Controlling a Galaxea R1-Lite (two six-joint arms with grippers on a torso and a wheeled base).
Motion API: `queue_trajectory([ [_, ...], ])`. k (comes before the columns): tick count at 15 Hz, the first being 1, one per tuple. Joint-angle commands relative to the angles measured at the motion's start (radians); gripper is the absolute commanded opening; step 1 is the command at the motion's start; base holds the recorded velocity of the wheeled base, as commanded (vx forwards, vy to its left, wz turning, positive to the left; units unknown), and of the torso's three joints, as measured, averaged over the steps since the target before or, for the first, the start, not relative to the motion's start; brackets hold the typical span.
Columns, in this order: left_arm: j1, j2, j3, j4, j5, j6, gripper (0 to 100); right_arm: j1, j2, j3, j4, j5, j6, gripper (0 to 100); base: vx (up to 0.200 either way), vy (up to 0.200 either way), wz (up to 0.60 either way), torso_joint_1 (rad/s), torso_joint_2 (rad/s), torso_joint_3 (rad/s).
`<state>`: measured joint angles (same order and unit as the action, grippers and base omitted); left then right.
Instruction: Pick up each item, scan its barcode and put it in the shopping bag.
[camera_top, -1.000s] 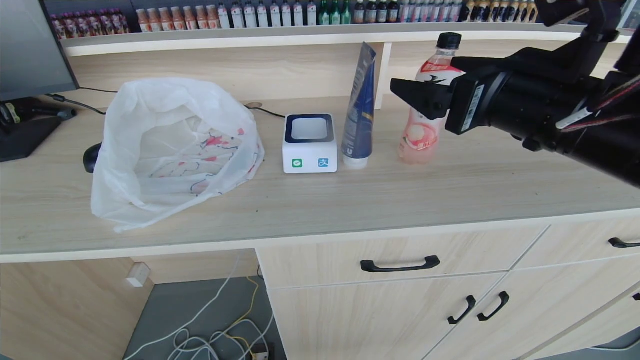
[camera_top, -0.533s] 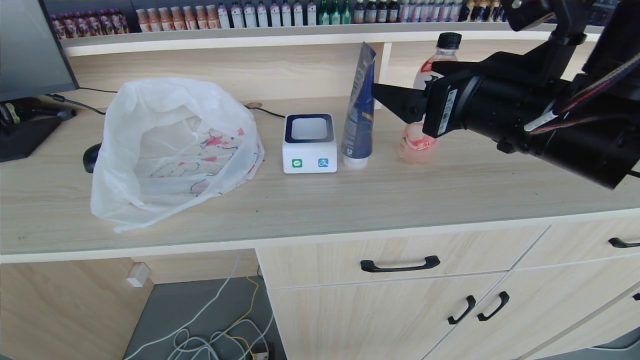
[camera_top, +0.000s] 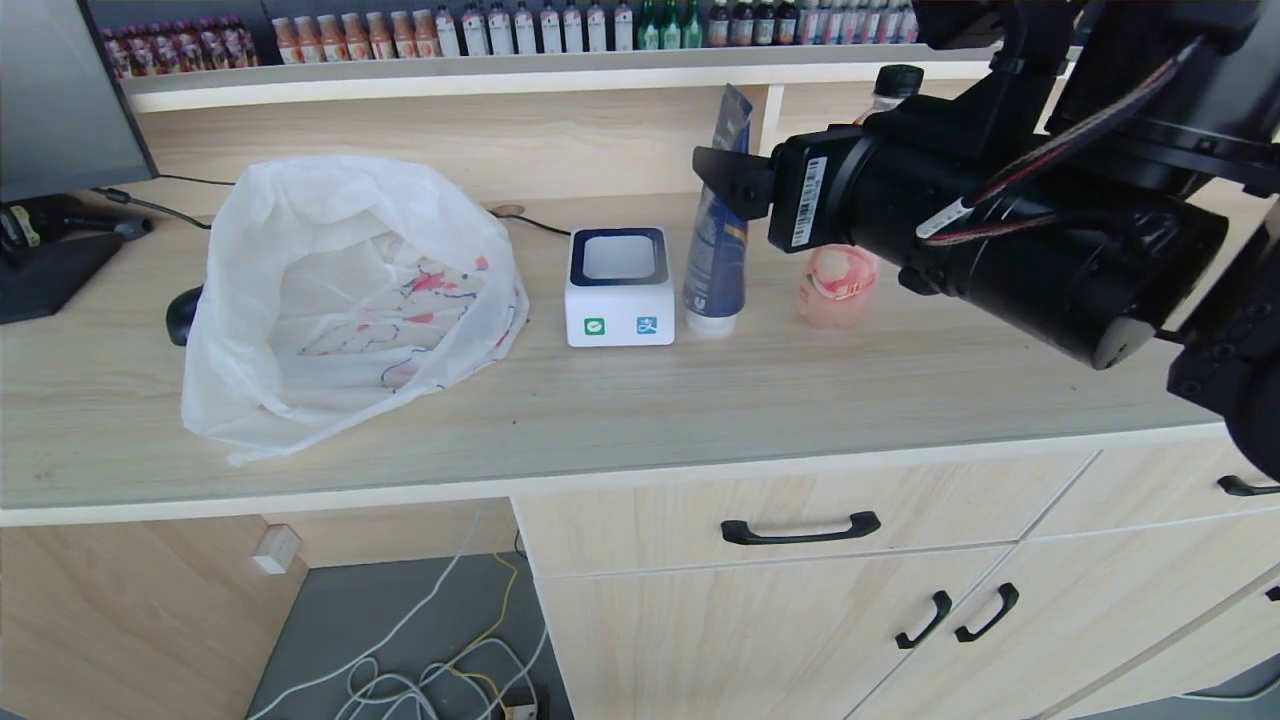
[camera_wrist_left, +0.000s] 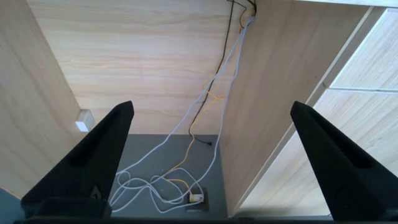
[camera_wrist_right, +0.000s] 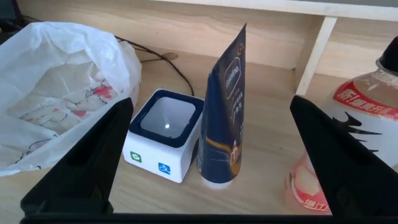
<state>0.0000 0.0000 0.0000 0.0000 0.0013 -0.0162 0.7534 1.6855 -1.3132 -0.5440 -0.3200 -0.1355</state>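
**Wooden bench at the checkout: right arm swings from the bottle to the tube**

Pale wood carries everything here. The blue tube (camera_top: 718, 215) stands upright on its cap on the bench (camera_top: 700, 400), just beside the white scanner (camera_top: 619, 287), with the pink bottle (camera_top: 838, 285) near it on the other side and the shopping bag (camera_top: 340, 290) slumped open beyond the scanner.

Over the last second the right end effector (camera_top: 725, 180) has travelled from in front of the bottle across to the tube. Its fingers (camera_wrist_right: 93, 168) are spread wide, and the right wrist view has the tube between them; I cannot tell whether they touch it yet. They hold nothing.

So the tube looks to be the item picked first. Closing on it comes next, then a short carry to the scanner window.

The left end effector (camera_wrist_left: 211, 112), also spread and empty, hangs low beside the cupboard, over cables (camera_wrist_left: 180, 168) on the floor.
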Motion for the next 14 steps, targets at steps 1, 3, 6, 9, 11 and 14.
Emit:
queue_trajectory([
  [1, 0.000, 0.000, 0.000, 0.000, 0.000, -0.001, 100, 0.011, 0.020, -0.011, -0.001, -0.028, -0.003, 100, 0.000, 0.000, 0.00, 0.000, 0.00, 0.000],
  [3, 0.000, 0.000, 0.000, 0.000, 0.000, -0.001, 100, 0.017, 0.049, -0.037, -0.011, -0.076, -0.001, 100, 0.000, 0.000, 0.00, 0.000, 0.00, 0.000],
  [6, 0.000, 0.000, 0.000, 0.000, 0.000, -0.001, 100, 0.015, 0.102, -0.066, -0.076, -0.129, 0.001, 100, 0.000, 0.000, 0.00, 0.000, 0.00, 0.000],
  [9, 0.000, 0.000, 0.000, 0.000, 0.000, -0.001, 100, 0.014, 0.203, -0.116, -0.211, -0.220, 0.001, 100, 0.000, 0.000, 0.00, 0.000, 0.00, 0.000],
  [11, 0.000, 0.000, 0.000, 0.000, 0.000, -0.001, 100, 0.007, 0.233, -0.138, -0.234, -0.229, -0.001, 100, 0.000, 0.000, 0.00, 0.000, 0.00, 0.000],
  [14, 0.000, 0.000, 0.000, 0.000, 0.000, -0.001, 100, -0.002, 0.247, -0.138, -0.234, -0.232, 0.001, 100, 0.000, 0.000, 0.00, 0.000, 0.00, 0.000],
])
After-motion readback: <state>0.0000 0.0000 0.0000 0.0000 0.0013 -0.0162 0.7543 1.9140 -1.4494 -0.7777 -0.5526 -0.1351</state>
